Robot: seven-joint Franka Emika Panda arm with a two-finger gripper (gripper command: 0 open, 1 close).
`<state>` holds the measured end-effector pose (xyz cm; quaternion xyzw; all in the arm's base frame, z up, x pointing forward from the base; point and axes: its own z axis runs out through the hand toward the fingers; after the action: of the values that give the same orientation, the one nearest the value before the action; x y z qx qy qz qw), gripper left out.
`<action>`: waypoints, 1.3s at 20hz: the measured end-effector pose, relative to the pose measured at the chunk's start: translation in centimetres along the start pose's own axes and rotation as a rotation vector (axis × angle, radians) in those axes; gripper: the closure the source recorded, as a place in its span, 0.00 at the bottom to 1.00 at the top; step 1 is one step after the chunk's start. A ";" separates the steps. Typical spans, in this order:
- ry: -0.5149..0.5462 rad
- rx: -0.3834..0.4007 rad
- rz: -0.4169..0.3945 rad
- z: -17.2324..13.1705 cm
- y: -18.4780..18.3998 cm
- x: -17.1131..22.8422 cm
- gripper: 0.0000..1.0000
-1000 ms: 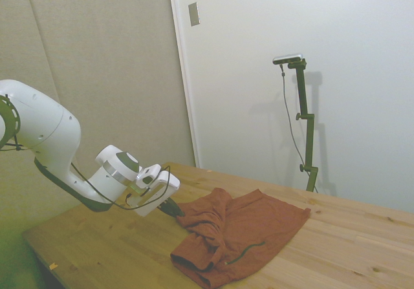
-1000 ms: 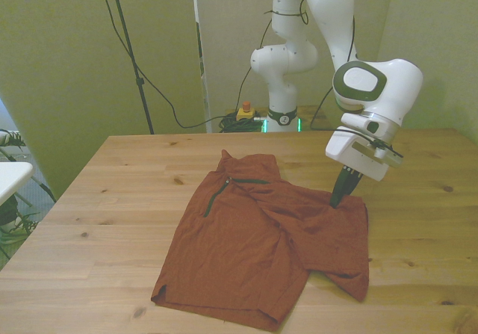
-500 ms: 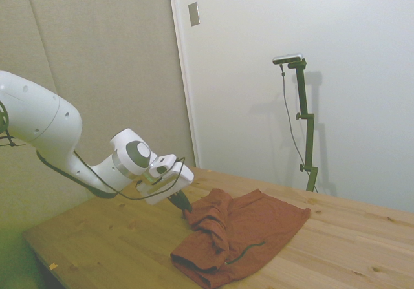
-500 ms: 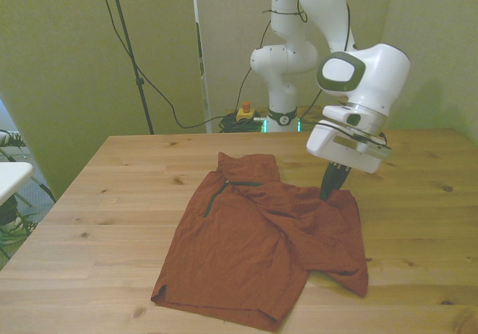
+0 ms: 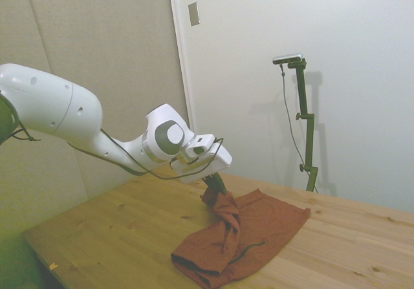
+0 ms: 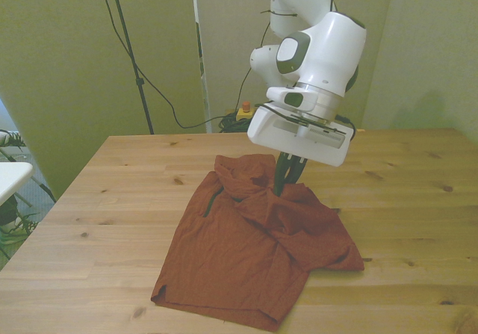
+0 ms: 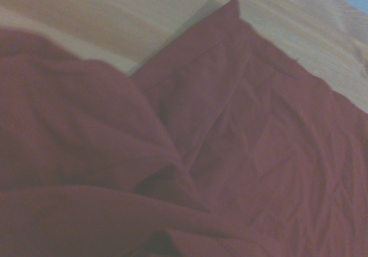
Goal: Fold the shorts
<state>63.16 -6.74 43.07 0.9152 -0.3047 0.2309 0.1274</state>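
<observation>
The rust-red shorts (image 6: 246,252) lie spread on the wooden table (image 6: 112,192), with a dark zipper line near the middle. My gripper (image 6: 284,188) is shut on an edge of the shorts and holds it lifted above the rest of the cloth, so a fold hangs from the fingers. In the side view the gripper (image 5: 217,189) pinches the raised fabric over the shorts (image 5: 252,234). The wrist view is filled with blurred shorts (image 7: 230,153) over a strip of table (image 7: 115,15).
A thin black stand with cables (image 6: 131,57) rises behind the table at the front view's left. The robot's base (image 6: 280,113) stands behind the far edge. Bare wood (image 6: 418,199) surrounds the shorts on all sides.
The gripper has carried the held edge of the shorts up and toward the front view's left, dragging that side over the middle of the garment. The cloth has bunched beneath it.
</observation>
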 end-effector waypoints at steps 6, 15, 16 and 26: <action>-0.042 0.024 0.076 0.2 2.4 4.4 1.00; -0.157 0.082 0.219 1.5 6.6 12.3 1.00; -0.159 0.080 0.229 2.0 6.8 12.7 1.00; -0.294 0.152 0.384 8.2 14.7 16.6 0.00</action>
<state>68.63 -29.59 45.70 0.8712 -0.4701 0.1376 -0.0336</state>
